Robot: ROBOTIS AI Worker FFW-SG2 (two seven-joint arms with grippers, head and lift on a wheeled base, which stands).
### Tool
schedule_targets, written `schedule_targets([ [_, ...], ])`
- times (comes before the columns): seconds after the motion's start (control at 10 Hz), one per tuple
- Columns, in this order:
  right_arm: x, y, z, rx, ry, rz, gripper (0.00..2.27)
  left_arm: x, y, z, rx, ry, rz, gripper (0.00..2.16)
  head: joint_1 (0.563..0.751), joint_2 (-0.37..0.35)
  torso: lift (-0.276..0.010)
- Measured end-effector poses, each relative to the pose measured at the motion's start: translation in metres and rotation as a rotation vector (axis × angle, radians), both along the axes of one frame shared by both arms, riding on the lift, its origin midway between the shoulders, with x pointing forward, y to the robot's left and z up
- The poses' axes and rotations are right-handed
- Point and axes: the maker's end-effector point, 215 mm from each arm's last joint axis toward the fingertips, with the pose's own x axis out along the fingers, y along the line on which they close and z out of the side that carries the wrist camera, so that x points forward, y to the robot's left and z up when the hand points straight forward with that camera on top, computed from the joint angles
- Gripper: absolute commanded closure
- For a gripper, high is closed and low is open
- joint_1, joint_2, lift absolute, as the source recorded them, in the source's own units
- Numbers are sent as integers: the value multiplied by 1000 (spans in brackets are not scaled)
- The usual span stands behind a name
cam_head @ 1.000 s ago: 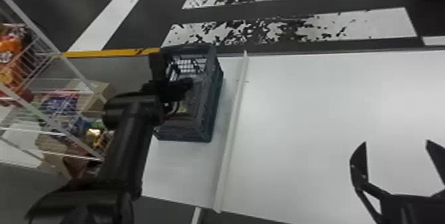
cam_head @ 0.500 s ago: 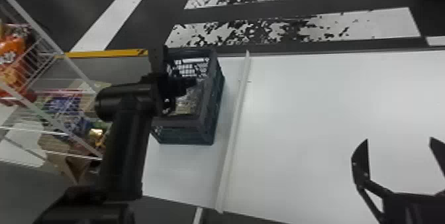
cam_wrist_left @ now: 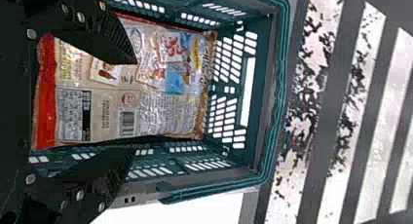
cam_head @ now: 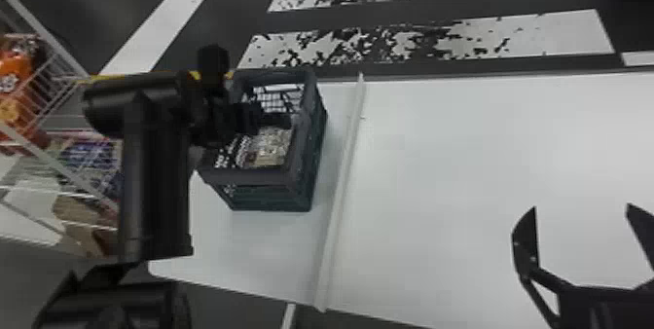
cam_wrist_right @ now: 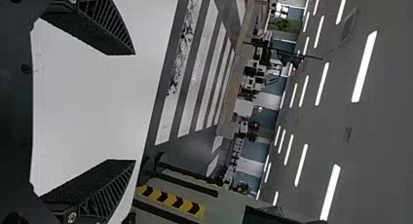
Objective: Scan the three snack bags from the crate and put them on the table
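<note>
Beneath the left gripper (cam_head: pixel 248 118), in the head view, sits the crate (cam_head: pixel 258 175), with its open top facing up and a snack bag (cam_head: pixel 273 145) inside. The bag shows just beside the gripper's dark body, on the side nearer the robot. The white table (cam_head: pixel 486 157) spreads under the crate and away toward the other tool, with a raised white strip (cam_head: pixel 340 182) running between the crate and the right gripper (cam_head: pixel 581 208). That right gripper is well apart from the crate, over the table near its robot side, its two fingers spread wide with nothing between them. Out past the left arm, on the side away from the table's middle, stands a wire rack (cam_head: pixel 29 143) with orange packets (cam_head: pixel 17 87) on it. Beyond both grippers, the floor carries worn white stripes (cam_head: pixel 389 45).

From the left wrist view, the left gripper (cam_wrist_left: pixel 135 106) has its fingers wide apart and is not closed on anything. The bag lies ahead of it in the crate, its printed face toward the camera and its red end (cam_wrist_left: pixel 45 97) nearest the gripper's base. One finger covers part of the bag; whether it touches, I cannot tell.

From the right wrist view, the right gripper (cam_wrist_right: pixel 135 107) is wide and empty, with bare tabletop behind the gap. Farther off from it are a yellow and black striped bar (cam_wrist_right: pixel 170 202) and bright ceiling lights (cam_wrist_right: pixel 365 68)
</note>
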Motion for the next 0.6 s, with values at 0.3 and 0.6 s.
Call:
schedule_targets([
  [0.3, 0, 1, 0, -4, -1, 6, 90, -4, 18, 8, 17, 135, 43, 26, 695, 345, -94],
  [0.6, 4, -4, 10, 2, -27, 2, 90, 2, 32, 8, 49, 201, 66, 26, 695, 350, -94],
])
